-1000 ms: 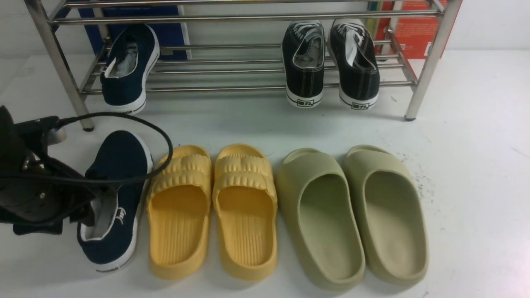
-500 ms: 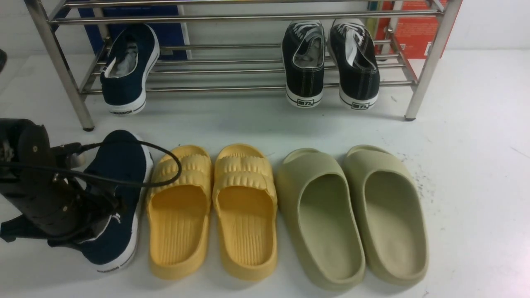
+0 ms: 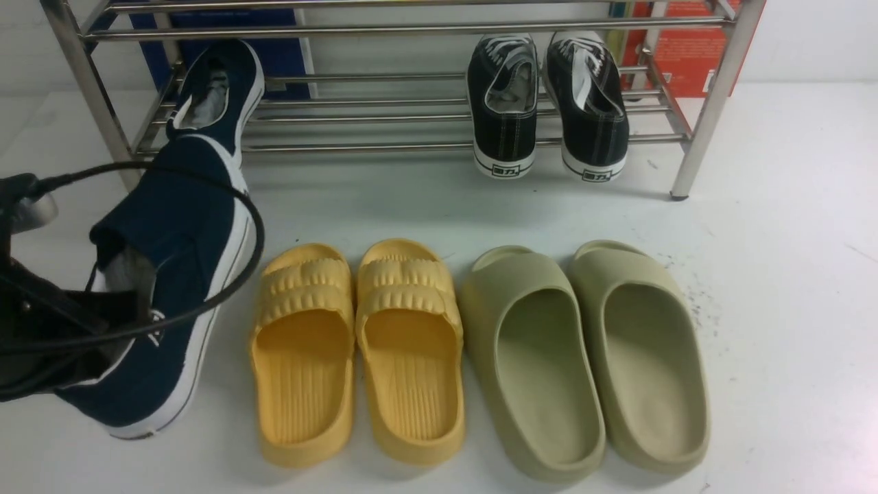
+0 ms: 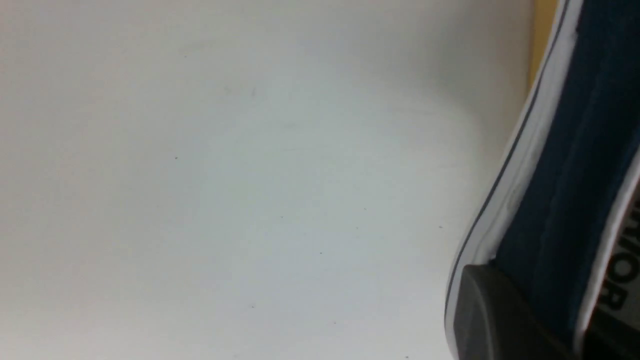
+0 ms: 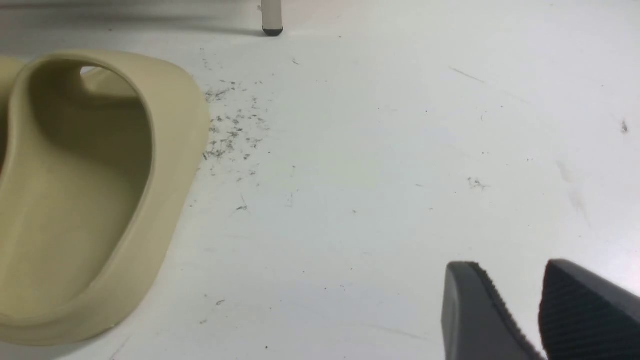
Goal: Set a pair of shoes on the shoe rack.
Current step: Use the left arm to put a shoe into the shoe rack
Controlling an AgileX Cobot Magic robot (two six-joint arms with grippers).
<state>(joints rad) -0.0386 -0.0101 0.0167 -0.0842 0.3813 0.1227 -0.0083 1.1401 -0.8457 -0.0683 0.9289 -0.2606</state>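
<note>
My left gripper (image 3: 127,305) is shut on the side wall of a navy slip-on shoe (image 3: 178,226) near its heel. It holds the shoe off the floor, tilted, with the toe pointing toward the shoe rack (image 3: 384,29). In the left wrist view one dark finger (image 4: 487,310) presses the outside of that shoe (image 4: 565,150), and the other finger is hidden inside. The second navy shoe (image 3: 216,86) lies on the rack's lower bars at the far left, partly behind the held one. My right gripper (image 5: 510,280) hangs open over bare floor, holding nothing.
Two black lace-up sneakers (image 3: 504,103) (image 3: 590,103) sit on the rack's right side. Yellow slides (image 3: 305,357) (image 3: 411,350) and olive slides (image 3: 531,363) (image 3: 641,357) stand in a row on the floor. One olive slide (image 5: 85,185) lies near my right gripper. A black cable (image 3: 247,261) loops past the held shoe.
My left gripper shut on the side of the navy shoe on the floor. It has since lifted the shoe and tipped its toe up toward the rack.
</note>
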